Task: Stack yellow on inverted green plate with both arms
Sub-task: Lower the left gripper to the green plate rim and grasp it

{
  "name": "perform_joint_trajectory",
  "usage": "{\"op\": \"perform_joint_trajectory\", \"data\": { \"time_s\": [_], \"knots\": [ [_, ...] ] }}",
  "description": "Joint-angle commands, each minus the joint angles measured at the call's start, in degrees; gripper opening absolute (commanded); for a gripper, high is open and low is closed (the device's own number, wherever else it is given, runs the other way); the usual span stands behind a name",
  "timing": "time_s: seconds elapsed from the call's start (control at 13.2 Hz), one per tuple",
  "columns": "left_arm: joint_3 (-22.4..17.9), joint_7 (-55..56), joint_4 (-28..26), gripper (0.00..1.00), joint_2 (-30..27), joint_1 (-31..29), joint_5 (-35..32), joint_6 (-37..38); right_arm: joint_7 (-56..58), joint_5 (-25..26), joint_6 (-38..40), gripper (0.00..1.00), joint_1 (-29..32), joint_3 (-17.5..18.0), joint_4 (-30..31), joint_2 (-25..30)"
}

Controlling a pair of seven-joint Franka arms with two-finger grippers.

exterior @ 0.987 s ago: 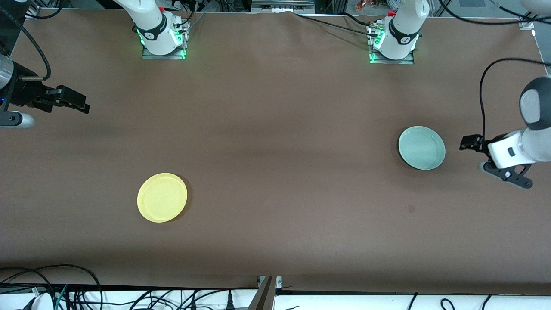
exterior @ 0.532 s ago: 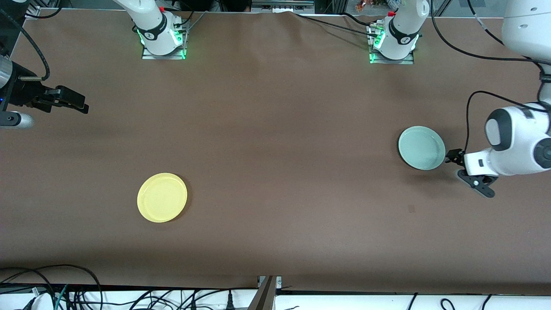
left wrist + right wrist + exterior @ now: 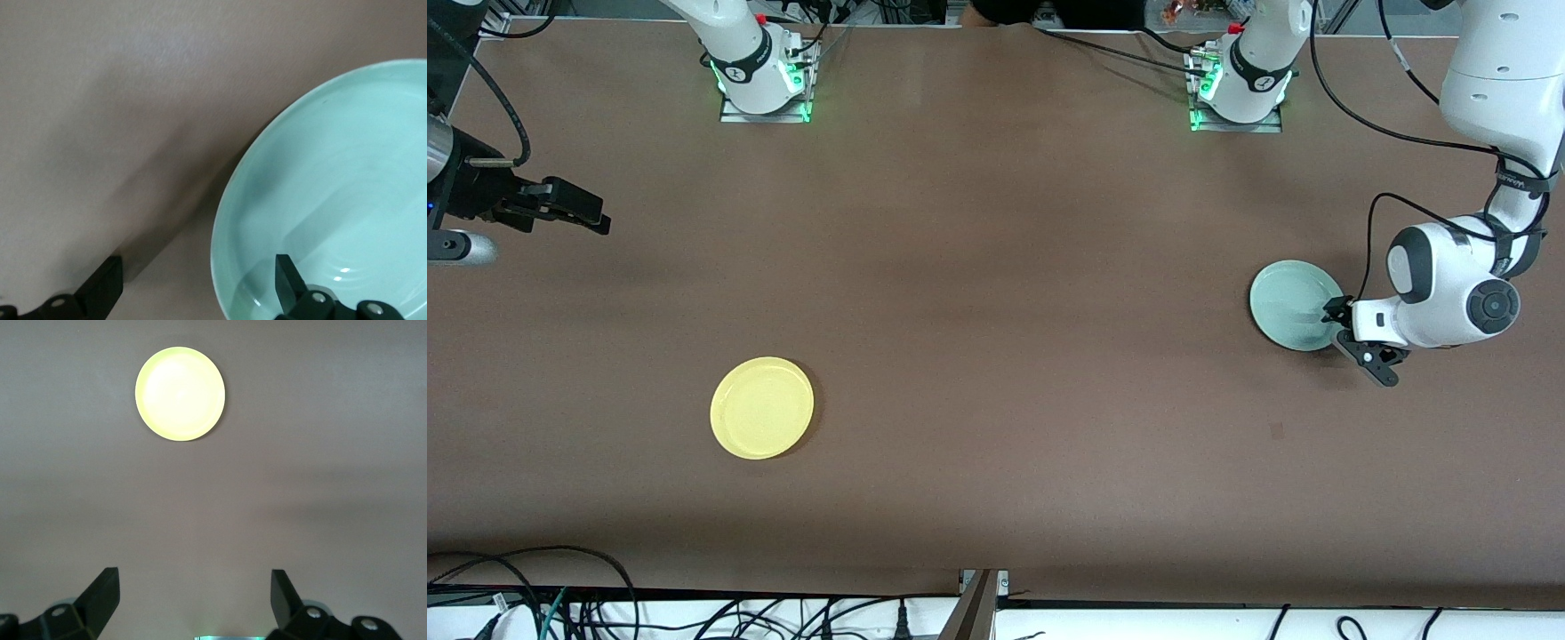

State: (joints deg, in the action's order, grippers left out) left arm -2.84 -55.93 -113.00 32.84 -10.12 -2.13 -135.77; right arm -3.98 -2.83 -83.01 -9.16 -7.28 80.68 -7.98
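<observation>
Plates first: the green plate point(image 3: 1294, 305) lies right way up, hollow showing, toward the left arm's end of the table, well apart from the yellow plate point(image 3: 762, 407), which sits nearer the front camera toward the right arm's end, also hollow up. Neither has been turned or stacked yet.

At the green plate's rim the left gripper point(image 3: 1343, 331) hangs low with its fingers spread wide and nothing in them. In the left wrist view one finger point(image 3: 288, 283) stands over the plate's inside and the other over bare table point(image 3: 996, 267), so the rim runs between them. I cannot tell whether either finger touches the plate.

The main risk, as I judge it, lies in this pinch. The rim is low and the plate shallow — if the fingers close too high or at a slant, the edge may squirt out and the plate skid across the brown cloth. A thin bite on one edge could also let the plate swing or drop while it is being inverted, landing askew or hollow up again.

Over the table's edge at the right arm's end, the right gripper point(image 3: 574, 212) waits, fingers parted and empty, with the yellow plate well apart from it. Should the green plate end up tilted, the yellow one would later sit crooked or slide off.
</observation>
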Motion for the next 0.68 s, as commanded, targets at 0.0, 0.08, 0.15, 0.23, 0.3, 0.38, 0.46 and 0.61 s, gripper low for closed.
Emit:
{"op": "perform_joint_trajectory", "data": {
  "time_s": [0.0, 0.08, 0.15, 0.23, 0.3, 0.38, 0.46, 0.61],
  "knots": [
    [1.2, -2.5, -1.3, 0.91, -1.0, -0.3, 2.0, -0.5, 0.5, -0.8, -0.1, 1.00, 0.1, 0.0, -0.3, 0.0],
    [1.2, -2.6, -1.3, 0.51, -0.9, -0.3, 2.0, -0.6, 0.5, -0.8, -0.1, 1.00, 0.2, 0.0, -0.3, 0.0],
    [1.1, -2.5, -1.1, 0.19, -1.1, -0.3, 2.0, -0.5, 0.5, -0.7, -0.1, 1.00, 0.2, -0.1, -0.3, 0.0],
    [1.1, -2.6, -1.0, 0.00, -1.1, -0.3, 2.0, -0.4, 0.5, -0.7, -0.1, 1.00, 0.3, -0.1, -0.3, 0.0],
    [1.1, -2.6, -0.9, 0.00, -1.0, -0.3, 1.9, -0.3, 0.5, -0.6, -0.1, 1.00, 0.3, -0.1, -0.3, 0.0],
    [1.1, -2.6, -0.7, 0.00, -1.1, -0.3, 1.6, -0.2, 0.5, -0.6, -0.1, 1.00, 0.3, -0.1, -0.3, 0.0],
    [1.1, -2.5, -0.6, 0.00, -1.1, -0.3, 1.5, -0.2, 0.5, -0.7, -0.1, 1.00, 0.3, -0.1, -0.3, 0.0],
    [1.1, -2.5, 0.1, 0.00, -1.2, -0.3, 1.3, -0.2, 0.5, -0.6, -0.1, 1.00, 0.3, -0.1, -0.3, 0.0]
  ]
}}
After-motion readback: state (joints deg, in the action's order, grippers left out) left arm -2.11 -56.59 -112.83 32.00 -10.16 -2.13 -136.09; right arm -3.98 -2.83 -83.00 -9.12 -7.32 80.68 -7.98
